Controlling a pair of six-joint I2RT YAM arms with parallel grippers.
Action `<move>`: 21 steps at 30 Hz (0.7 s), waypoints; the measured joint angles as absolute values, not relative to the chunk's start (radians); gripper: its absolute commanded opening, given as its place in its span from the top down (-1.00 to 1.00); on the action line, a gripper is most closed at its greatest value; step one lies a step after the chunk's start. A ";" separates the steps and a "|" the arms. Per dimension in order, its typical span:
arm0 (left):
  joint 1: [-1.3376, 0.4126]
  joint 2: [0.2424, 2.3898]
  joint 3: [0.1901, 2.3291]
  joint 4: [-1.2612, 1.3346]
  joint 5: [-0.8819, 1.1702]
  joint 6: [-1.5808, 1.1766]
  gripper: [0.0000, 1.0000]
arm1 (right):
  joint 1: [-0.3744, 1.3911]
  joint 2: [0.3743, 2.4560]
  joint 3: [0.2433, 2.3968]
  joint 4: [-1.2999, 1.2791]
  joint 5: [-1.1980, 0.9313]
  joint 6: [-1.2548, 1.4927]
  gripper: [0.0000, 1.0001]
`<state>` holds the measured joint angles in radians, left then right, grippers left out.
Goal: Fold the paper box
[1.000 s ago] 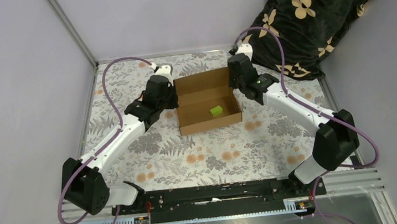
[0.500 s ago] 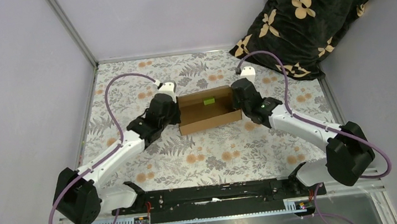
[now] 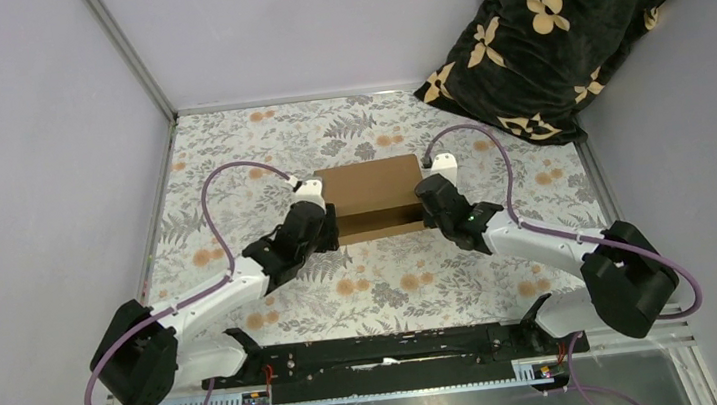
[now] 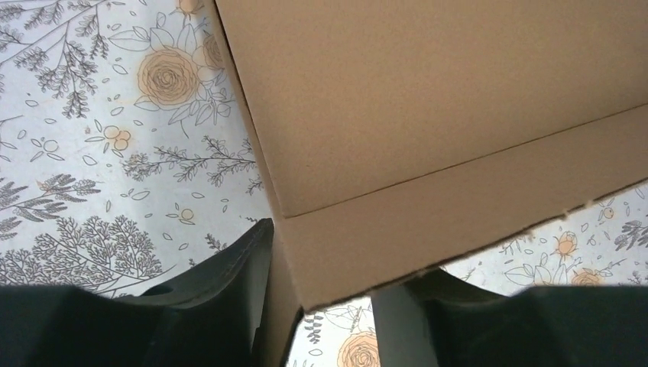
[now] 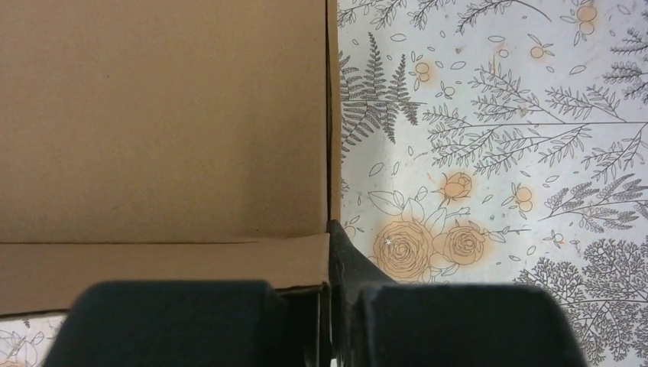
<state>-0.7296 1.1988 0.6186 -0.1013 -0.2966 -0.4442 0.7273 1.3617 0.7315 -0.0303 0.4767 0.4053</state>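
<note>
Paper box (image 3: 370,187) sat mid-tabletop (image 3: 393,284), between the two wrists. Lid (image 5: 153,115) lay folded down over the tray. Front flap (image 4: 458,218) hung from the lid's near crease, and in the left wrist view its lower edge was free and off the tabletop. Whether the flap ran inside or outside the near wall could not be told. Interior visible only as a narrow dark strip.

Step in hand, as judged: seating the lid and tucking the front flap.
- Both near corners should go down together so the lid does not skew.
- The flap should be steered inside the near wall, bending along the scored crease and not across the panel.
- Pressure should be light, since corrugated board dents readily.
- One side should hold the box while the other re-grips, or the box may slide on the patterned surface.

Left fingers (image 4: 229,271): spread, straddling the near left corner of the flap. One finger touched the cardboard's side and the other sat just under the flap's edge. Whether either pressed on it could not be told. Read as loose, not a grip.

Right fingers (image 5: 176,321): pressed together at the near right corner, with the thin cardboard edge running into the slit between them. Judged a pinch on the box there. Which layer was caught could not be told.
</note>
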 measured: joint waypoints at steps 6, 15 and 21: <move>-0.735 1.175 0.614 -0.097 -0.323 -0.474 -0.25 | 0.728 1.324 0.705 -0.065 0.450 0.408 0.52; -0.740 1.164 0.603 -0.093 -0.331 -0.496 -0.25 | 0.728 1.299 0.695 -0.108 0.371 0.405 0.23; -0.741 1.144 0.586 -0.094 -0.334 -0.517 -0.27 | 0.728 1.235 0.695 -0.157 0.345 0.403 0.20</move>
